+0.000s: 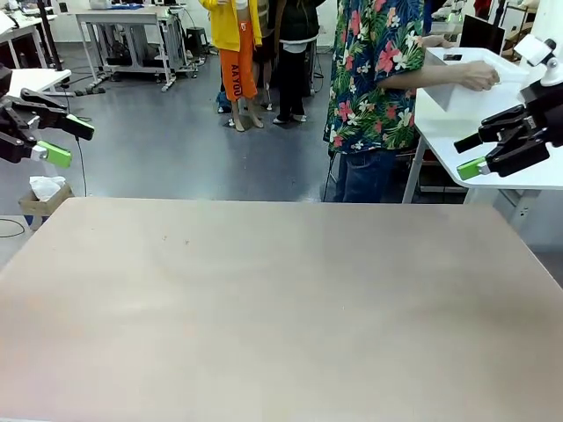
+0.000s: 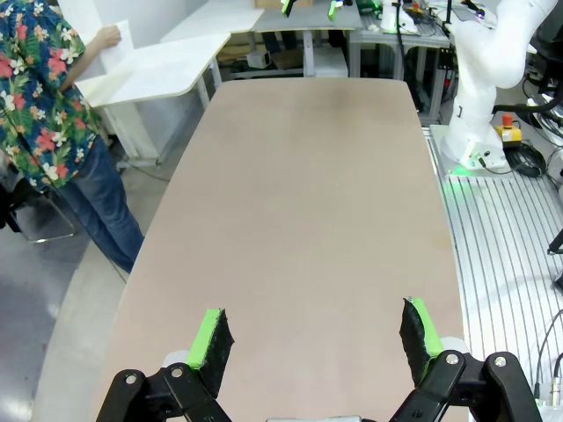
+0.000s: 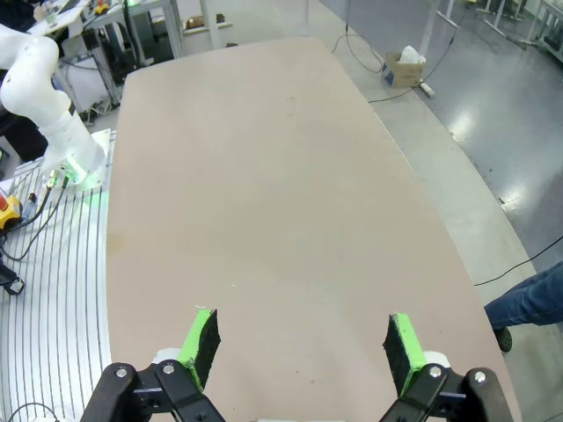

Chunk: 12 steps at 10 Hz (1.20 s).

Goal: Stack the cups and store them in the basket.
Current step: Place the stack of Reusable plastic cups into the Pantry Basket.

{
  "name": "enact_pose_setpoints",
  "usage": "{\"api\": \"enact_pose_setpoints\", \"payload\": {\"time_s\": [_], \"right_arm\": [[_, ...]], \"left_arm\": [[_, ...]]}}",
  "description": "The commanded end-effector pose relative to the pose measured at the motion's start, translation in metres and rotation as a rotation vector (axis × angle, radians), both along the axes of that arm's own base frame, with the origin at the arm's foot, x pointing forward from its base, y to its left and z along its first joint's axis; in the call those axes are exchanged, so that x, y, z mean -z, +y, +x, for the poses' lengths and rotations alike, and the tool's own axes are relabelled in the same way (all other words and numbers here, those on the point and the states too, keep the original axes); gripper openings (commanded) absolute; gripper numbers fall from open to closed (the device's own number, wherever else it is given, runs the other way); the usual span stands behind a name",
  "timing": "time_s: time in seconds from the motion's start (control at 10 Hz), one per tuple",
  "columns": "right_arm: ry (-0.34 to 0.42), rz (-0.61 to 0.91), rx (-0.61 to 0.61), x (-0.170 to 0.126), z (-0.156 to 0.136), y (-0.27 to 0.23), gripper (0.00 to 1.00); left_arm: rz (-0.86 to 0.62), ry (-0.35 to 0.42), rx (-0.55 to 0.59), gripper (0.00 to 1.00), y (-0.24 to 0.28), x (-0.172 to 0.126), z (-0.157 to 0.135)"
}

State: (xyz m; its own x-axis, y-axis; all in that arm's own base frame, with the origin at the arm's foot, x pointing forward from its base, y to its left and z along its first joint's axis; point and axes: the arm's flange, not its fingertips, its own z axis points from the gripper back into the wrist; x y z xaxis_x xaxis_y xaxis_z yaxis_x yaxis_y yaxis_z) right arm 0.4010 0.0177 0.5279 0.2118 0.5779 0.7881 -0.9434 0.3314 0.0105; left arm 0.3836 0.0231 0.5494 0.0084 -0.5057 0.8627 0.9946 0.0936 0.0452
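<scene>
The cups are out of view. My left gripper [image 1: 70, 141] hangs open above the table's far left corner, green pads apart with nothing between them; its own view has the gripper [image 2: 317, 338] over bare tabletop. At the far right my right gripper [image 1: 466, 156] is also open and holds nothing, and in its wrist view the gripper [image 3: 302, 343] looks down the long table. A person's hand [image 1: 479, 77] rests on a white flat-sided thing [image 1: 444, 88] on a side table; I cannot tell whether it is the basket.
The tan table [image 1: 281, 299] stretches wide between the arms. A person in a flowered shirt [image 1: 378, 70] stands at the far right edge beside a white side table [image 1: 519, 132]. A small cardboard box [image 1: 42, 195] sits on the floor, far left.
</scene>
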Motion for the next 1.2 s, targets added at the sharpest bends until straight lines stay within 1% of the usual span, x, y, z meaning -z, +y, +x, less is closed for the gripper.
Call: {"api": "enact_pose_setpoints", "payload": {"time_s": [0.0,1.1], "right_arm": [[0.008,0.010,0.007,-0.0022,0.0005,0.0009,1.00],[0.008,0.010,0.007,-0.0022,0.0005,0.0009,1.00]], "left_arm": [[0.000,0.004,0.002,1.00,-0.0009,-0.0021,0.0010],[0.000,0.004,0.002,1.00,-0.0009,-0.0021,0.0010]]}}
